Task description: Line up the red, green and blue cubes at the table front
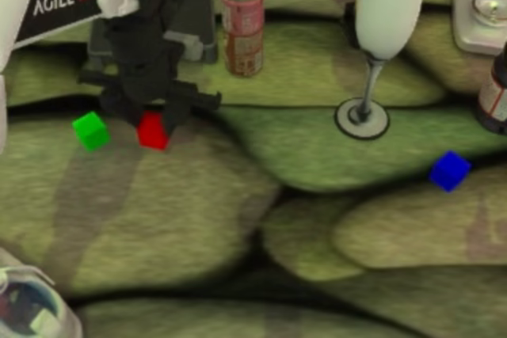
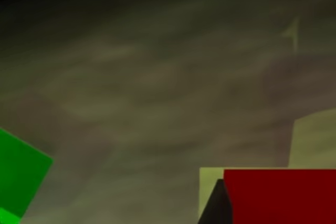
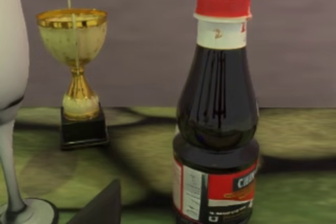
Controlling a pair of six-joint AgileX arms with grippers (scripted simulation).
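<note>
Although the left gripper [image 1: 152, 120] is lowered over the small bright red cube [image 1: 153, 131] at the table's [image 1: 198, 219] left, closure cannot be confirmed. Each of the 3 cubes is judged light, rigid and smooth; opposite flat faces should be gripped.

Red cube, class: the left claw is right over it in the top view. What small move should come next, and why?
Probably close the left claw on the red cube, if not already gripping, then lift. The claw sits low over that cube, beside the green cube; one finger shows against the red face, while the blue cube lies far right.
</note>
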